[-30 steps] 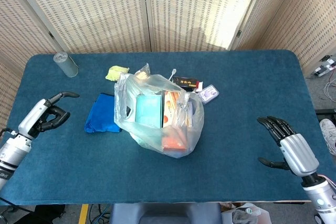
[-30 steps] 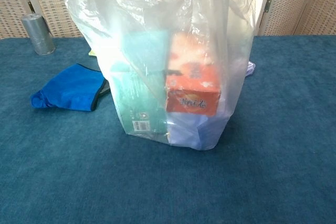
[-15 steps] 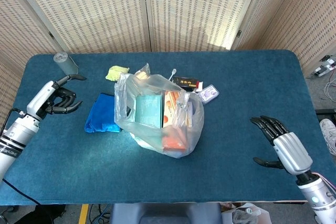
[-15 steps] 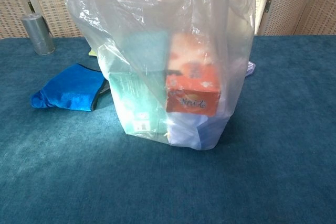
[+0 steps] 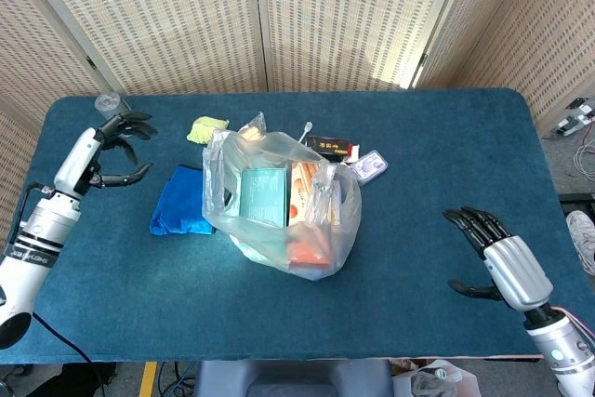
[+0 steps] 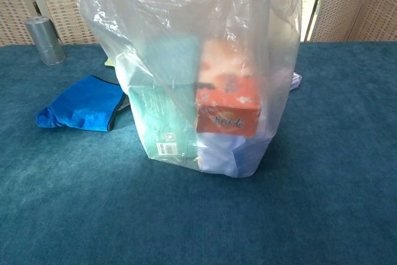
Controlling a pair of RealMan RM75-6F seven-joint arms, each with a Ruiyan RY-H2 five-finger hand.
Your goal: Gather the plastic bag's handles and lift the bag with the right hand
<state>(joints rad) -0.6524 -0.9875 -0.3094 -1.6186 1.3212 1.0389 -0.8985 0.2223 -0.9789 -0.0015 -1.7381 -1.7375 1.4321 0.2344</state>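
Note:
A clear plastic bag (image 5: 279,211) (image 6: 192,72) stands upright in the middle of the blue table (image 5: 418,183), holding a teal box (image 5: 263,196) and an orange box (image 6: 227,100). Its handles (image 5: 316,169) stand loose at the top, with no hand touching them. My right hand (image 5: 497,262) hovers open near the table's front right, well clear of the bag. My left hand (image 5: 110,151) is open at the far left, fingers spread, beyond the blue cloth. Neither hand appears in the chest view.
A blue cloth (image 5: 179,200) (image 6: 84,105) lies just left of the bag. A grey can (image 5: 110,102) (image 6: 44,40) stands at the back left, close to my left hand. A yellow item (image 5: 206,128), a dark packet (image 5: 332,147) and a small pale pack (image 5: 369,166) lie behind the bag.
My left hand has risen and moved toward the back and slightly right, nearer the can, with its fingers spreading. My right hand has shifted slightly left. The bag stays put.

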